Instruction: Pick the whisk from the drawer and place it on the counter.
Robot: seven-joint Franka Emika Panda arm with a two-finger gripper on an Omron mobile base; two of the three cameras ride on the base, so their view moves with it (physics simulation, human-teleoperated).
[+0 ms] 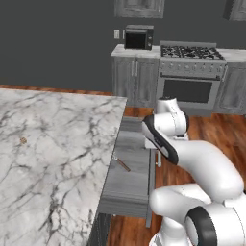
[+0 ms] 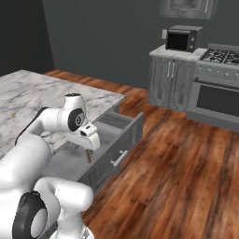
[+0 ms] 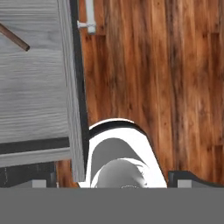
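The fingers (image 3: 39, 183) stand wide apart with nothing between them; in the hand view their two dark tips sit at the bottom corners, one low on the left over the drawer's near end and the other (image 3: 188, 179) low on the right over the wooden floor (image 3: 166, 78). The hand hangs above the front edge of the open drawer (image 1: 129, 180), looking down across its tall front panel (image 3: 75, 87) and the silver bar handle (image 3: 89, 17) on its outer face. The whisk (image 1: 123, 164) lies flat on the drawer's grey inside, well apart from the fingers; its reddish-brown stick handle (image 3: 14, 36) shows in the top left corner of the hand view, and the wire head is hard to make out, seemingly tucked toward the bench side. In the right base view the hand partly covers the whisk, with a short brown stub (image 2: 88, 156) showing below it. The marble bench (image 1: 48, 158) lies just beside the drawer, overhanging its inner side. Far across the room stand a microwave (image 1: 138, 38) on grey cabinets and a stove (image 1: 192, 72) between them.
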